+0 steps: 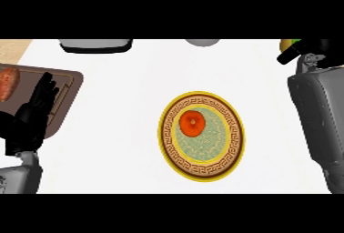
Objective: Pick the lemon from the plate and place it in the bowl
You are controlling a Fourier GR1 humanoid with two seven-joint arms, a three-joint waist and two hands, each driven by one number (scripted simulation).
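An ornate round dish (232, 136) with a yellow rim and brown border lies at the counter's middle. On its green centre sits an orange-red round fruit (192, 123). At the top right edge a small yellow-green piece, maybe the lemon (288, 44), shows right against my right hand (308, 49), which reaches far up the right side and partly leaves the view. My left hand (32, 116) rests open at the left edge, fingers up, far from the dish.
A brown cutting board (67, 84) at the left carries a reddish sweet potato (7, 83). A grey-white boxy appliance and a pale round object (203, 42) are cut off by the top edge. My right forearm (322, 123) fills the right side.
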